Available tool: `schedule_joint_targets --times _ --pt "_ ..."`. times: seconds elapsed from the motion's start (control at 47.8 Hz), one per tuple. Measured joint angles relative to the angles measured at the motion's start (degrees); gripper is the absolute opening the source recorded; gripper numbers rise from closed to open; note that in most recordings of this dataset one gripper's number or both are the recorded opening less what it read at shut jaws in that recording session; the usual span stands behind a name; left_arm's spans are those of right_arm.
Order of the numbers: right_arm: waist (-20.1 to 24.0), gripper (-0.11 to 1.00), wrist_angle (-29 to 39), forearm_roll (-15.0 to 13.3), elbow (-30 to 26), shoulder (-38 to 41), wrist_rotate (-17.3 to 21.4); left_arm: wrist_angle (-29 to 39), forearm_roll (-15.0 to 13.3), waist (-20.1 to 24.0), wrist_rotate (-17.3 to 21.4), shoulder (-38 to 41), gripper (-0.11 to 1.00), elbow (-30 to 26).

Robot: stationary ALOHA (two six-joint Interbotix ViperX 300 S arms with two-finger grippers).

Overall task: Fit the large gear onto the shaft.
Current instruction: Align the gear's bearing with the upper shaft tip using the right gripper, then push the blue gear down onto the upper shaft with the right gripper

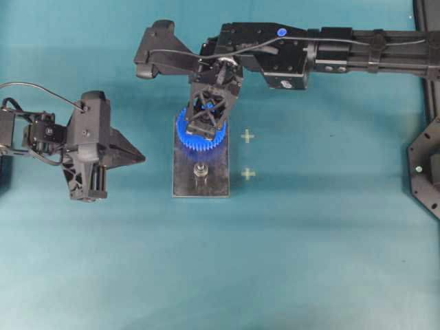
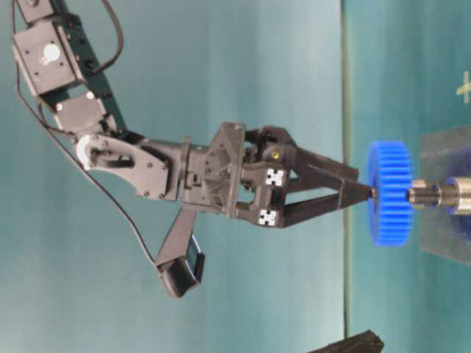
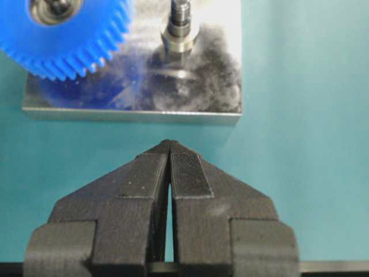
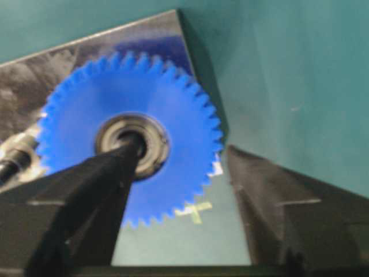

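A flat teal worktop [image 1: 309, 261] fills the overhead view from edge to edge, matte and evenly lit, with only soft shadows. Two small pale yellow tape crosses [image 1: 247, 137] are stuck on it just right of centre, one at 12 o'clock of the other [image 1: 248, 174], slightly apart.

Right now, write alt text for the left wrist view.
The left gripper, shut, points at a dark grey metal plate on a teal table. A blue large gear sits at the plate's left end, with a bare silver peg upright beside it.
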Motion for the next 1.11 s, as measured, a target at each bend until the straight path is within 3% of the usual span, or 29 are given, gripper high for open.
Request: schedule_joint_targets --times 0.251,0.627,1.108 --pt "0.09 0.71 0.09 -0.18 -0.53 0.09 0.0 -0.26 0.0 0.0 -0.09 0.0 0.0 0.0" --pt "3.96 0.71 0.18 0.18 -1.05 1.32 0.0 -0.44 0.0 0.0 -0.09 0.0 0.0 0.0" --pt "3.25 0.71 0.18 0.09 -2.2 1.41 0.0 -0.53 0.0 -0.09 -0.09 0.0 0.0 0.0"
